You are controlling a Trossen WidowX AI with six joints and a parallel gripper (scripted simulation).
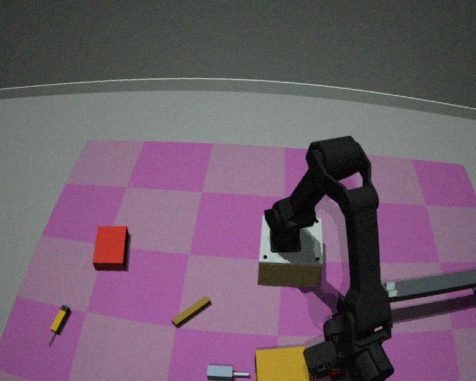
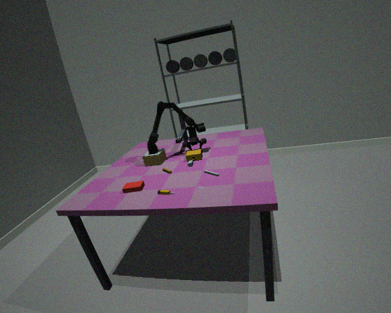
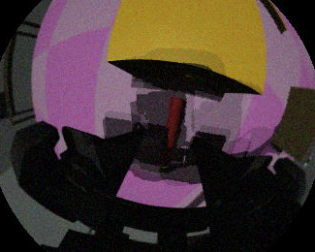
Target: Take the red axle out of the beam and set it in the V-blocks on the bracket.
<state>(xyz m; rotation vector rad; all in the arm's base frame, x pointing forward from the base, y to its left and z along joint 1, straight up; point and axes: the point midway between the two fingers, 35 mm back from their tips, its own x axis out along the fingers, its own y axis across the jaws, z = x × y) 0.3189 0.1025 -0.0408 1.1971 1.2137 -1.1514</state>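
"Sticking out of the yellow block-shaped beam (image 1: 281,363) (image 2: 194,155) (image 3: 193,34), the slim red cylindrical axle (image 1: 331,375) (image 3: 174,118) is pointing between the fingers. How is the end effector (image 1: 324,365) (image 2: 195,148) (image 3: 169,137) standing?"

"Fairly wide: its fingers are flanking the axle, with gaps showing, so I'm judging it isn't gripping yet. It's presumably straddling that exposed length to draw the axle straight out without dragging the beam."

"And where is the beam lying?"

"In the exterior view, it's sitting towards the far edge of the pink checkered tabletop (image 1: 156,213) (image 2: 222,192) (image 3: 72,87). The long grey bar-like bracket (image 1: 443,282) (image 2: 182,134) is lying in front of it, probably awaiting the axle."

"So closing squarely is coming next?"

"Yes, I'm thinking so; a skewed pull could be shifting the beam."
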